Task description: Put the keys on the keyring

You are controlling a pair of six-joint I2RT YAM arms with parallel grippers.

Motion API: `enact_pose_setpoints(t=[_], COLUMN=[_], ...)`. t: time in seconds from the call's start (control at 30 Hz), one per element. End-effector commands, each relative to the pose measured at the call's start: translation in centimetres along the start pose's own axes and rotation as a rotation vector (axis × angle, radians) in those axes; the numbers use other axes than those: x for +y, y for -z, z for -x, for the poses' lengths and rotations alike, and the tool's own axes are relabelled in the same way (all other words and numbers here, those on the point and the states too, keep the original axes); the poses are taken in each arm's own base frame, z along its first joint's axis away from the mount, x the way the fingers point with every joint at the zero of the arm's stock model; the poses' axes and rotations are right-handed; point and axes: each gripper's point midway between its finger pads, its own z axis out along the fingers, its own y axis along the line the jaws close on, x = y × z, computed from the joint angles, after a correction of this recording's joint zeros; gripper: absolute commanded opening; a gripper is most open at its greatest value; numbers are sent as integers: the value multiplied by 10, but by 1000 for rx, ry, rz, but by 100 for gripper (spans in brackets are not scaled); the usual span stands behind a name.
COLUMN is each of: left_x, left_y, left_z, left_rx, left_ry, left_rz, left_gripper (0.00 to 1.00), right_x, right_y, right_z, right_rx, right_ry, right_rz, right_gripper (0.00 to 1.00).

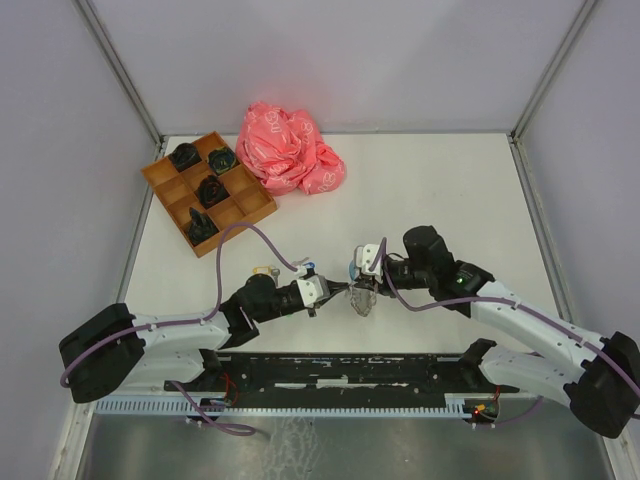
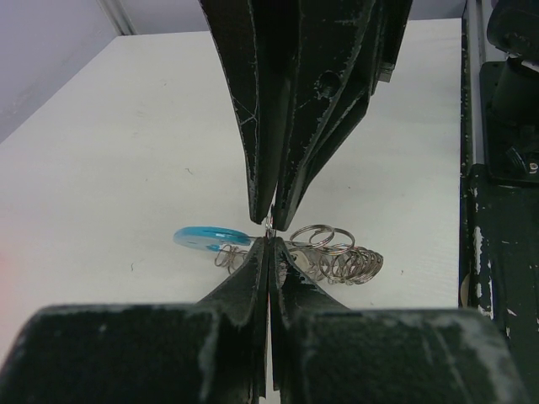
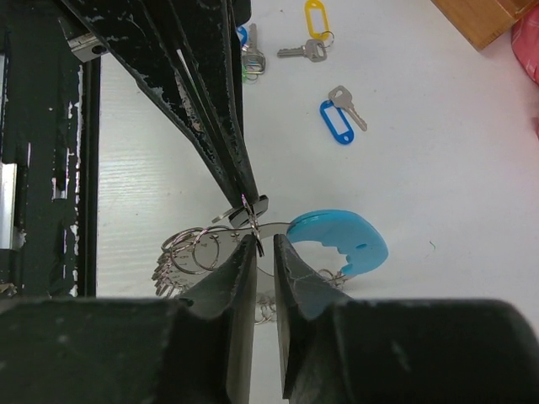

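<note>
- Silvery wire of the keyring (image 1: 360,301) is pinched at mid-loop in the left gripper (image 2: 268,242), whose jaws are pressed fully together on it.
- In the left wrist view, the light blue segment (image 2: 206,237) lies at 9 o'clock from that pinch and the bunch of small rings (image 2: 341,259) at 3 o'clock. The loop's long axis therefore runs straight across both grippers.
- The right gripper (image 3: 261,244) meets it tip to tip from the opposite side, jaws a narrow slit apart and straddling the same wire. Whether they bite on it I cannot tell.
- The loose keys lie on the counter (image 3: 446,177) beyond the loop, at 12 to 1 o'clock in the right wrist view. The blue-tagged key (image 3: 337,123) is nearest and the yellow-tagged key (image 3: 314,21) farther off.
- From above, those keys sit around 10 o'clock from the keyring, just beside the left arm (image 1: 200,335). That arm looks the nearer one, though it is the one holding the loop.
</note>
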Motion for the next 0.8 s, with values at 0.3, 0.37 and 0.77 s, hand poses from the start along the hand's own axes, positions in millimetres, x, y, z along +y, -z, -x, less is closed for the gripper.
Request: enact_pose_setpoints(t=[0.3, 0.37, 0.77], left_x=[2, 2, -7], left_y=[-4, -6, -13], left_z=[12, 11, 24], left_rx=[-43, -34, -78], left_ry=[-26, -30, -65], left_rz=[-4, -11, -90], left_gripper=[3, 3, 3], right_x=[-1, -1, 8], right_y=[8, 9, 7], right_z=[19, 20, 20], right_rx=[15, 42, 175], right_ry=[56, 68, 124], right_rz=[59, 82, 189], right_gripper=[1, 1, 1])
